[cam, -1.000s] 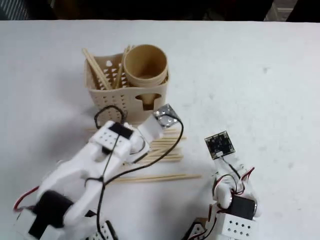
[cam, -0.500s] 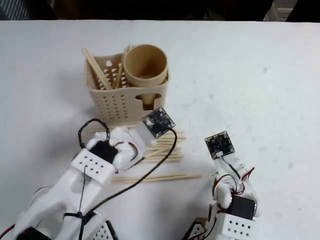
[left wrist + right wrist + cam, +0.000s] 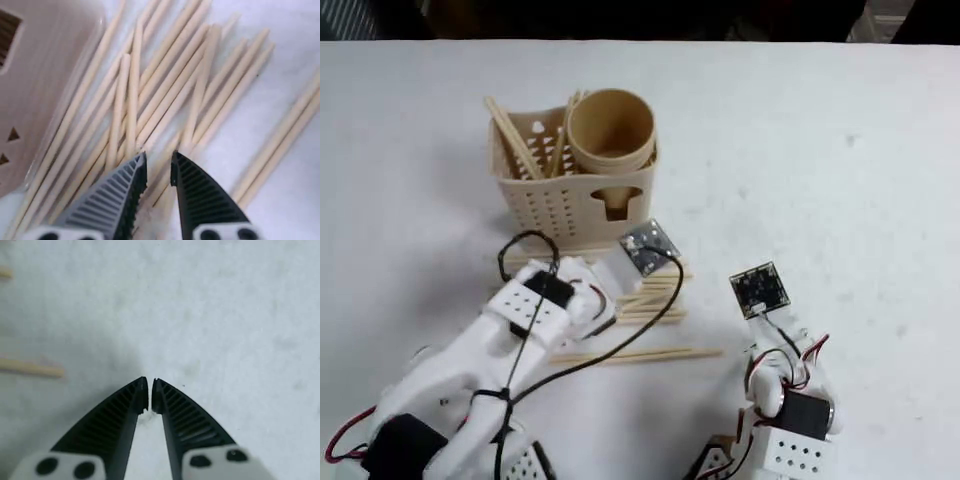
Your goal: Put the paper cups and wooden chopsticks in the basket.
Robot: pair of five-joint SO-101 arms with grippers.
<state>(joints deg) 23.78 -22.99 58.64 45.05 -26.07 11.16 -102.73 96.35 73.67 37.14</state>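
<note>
Here the left tool (image 3: 158, 160), narrowly parted and empty, hangs low over the loose wooden chopsticks (image 3: 165, 95) beside the basket (image 3: 570, 205), probably to pinch one; the paper cups (image 3: 610, 130) already sit inside, and the right tool (image 3: 150, 390), closed on nothing, sits over the tabletop (image 3: 225, 300)

One basket (image 3: 570, 208). One paper cup (image 3: 610, 125) rim seen inside basket; any stacked under it not countable. Chopsticks (image 3: 512, 138) inside basket: at least four. In front of basket: loose pile (image 3: 170, 90) of over a dozen, exact count unclear, plus two more (image 3: 640, 354) farther out. Two grippers: left gripper (image 3: 159, 161), right gripper (image 3: 150, 386).
</note>
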